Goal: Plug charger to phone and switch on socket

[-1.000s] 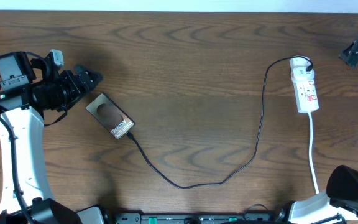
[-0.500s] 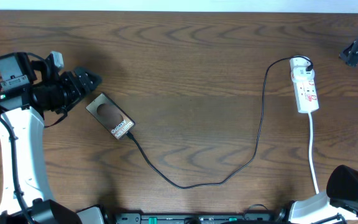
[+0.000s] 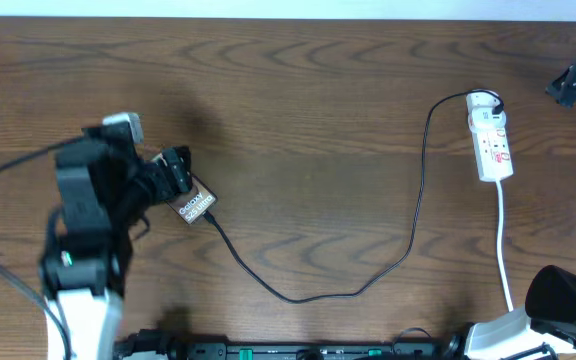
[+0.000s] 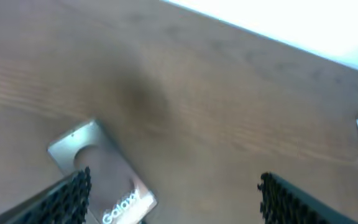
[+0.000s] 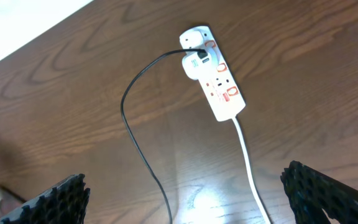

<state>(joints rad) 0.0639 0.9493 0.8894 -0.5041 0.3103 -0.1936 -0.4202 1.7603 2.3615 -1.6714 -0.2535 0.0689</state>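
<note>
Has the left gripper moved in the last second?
Yes. In the overhead view the left gripper has swung right and downward, from beside the phone to above its upper end; the phone itself has not shifted.

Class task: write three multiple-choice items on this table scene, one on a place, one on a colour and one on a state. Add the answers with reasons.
1. Seen from overhead, where on the table does the power strip lie?
A) by the right edge
B) in the centre
C) in the near left corner

2. What colour is the power strip's own cord?
A) black
B) white
C) red

3. How is the left hand?
A) open above the phone
B) shut on nothing
C) shut on the cord

Answers:
1 A: it lies at the right side, far from the phone.
2 B: a white cord runs from it toward the near edge, and the black cable is a separate lead.
3 A: the hand stands wide open, with the phone below it.
</note>
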